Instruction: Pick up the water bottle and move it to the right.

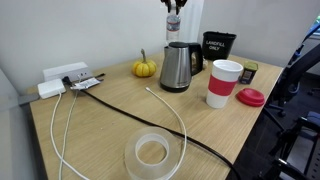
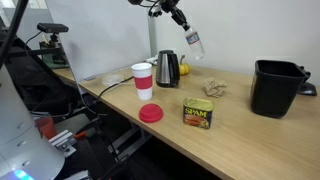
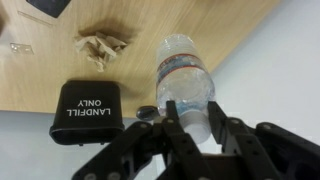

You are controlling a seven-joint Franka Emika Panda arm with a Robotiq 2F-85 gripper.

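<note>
The pick-up part of the task looks done. The end effector hangs high above the desk, its fingers closed partway onto the narrow neck end of the water bottle. The bottle is clear of every surface and tilted in the air. In the wrist view the fingers press on either side of the bottle and its far end sticks out beyond them. Below it lie the black bin and a crumpled paper. In an exterior view the bottle is above and just beside the steel kettle.

What is left, as I judge it, is the second half of the task — carrying the bottle to the right, lowering it onto a bare patch of desk and letting go. These pictures do not show how much of the sideways travel is already covered.
</note>
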